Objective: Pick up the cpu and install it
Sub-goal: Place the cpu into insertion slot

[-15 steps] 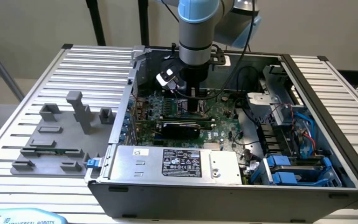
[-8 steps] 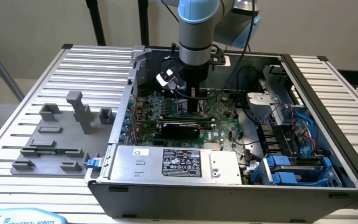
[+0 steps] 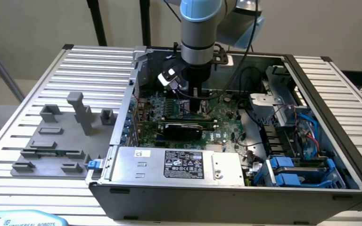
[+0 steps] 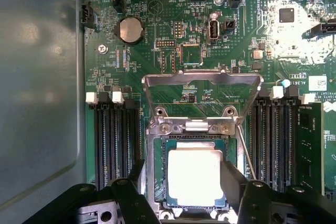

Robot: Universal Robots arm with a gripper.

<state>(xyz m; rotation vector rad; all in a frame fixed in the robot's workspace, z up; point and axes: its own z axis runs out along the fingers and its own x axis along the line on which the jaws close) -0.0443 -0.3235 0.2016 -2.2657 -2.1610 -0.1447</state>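
Observation:
The cpu (image 4: 193,177), a small square chip with a pale metal top, lies flat inside the socket frame (image 4: 157,145) on the green motherboard (image 4: 157,40). The socket's metal load plate (image 4: 202,80) stands flipped up away from it. My gripper (image 4: 185,182) is straight above the chip, open, with one dark finger (image 4: 137,179) on each side of it and neither pad visibly pressing its edges. In the exterior view the gripper (image 3: 193,96) reaches down into the open computer case (image 3: 231,197) over the motherboard (image 3: 225,129).
Black memory slots (image 4: 113,140) flank the socket on both sides. A silver power supply (image 3: 175,165) fills the case front, blue drive bays (image 3: 294,172) and cables sit at the exterior view's right. Grey plastic blocks (image 3: 61,141) stand on the slatted table (image 3: 93,66) at the exterior view's left.

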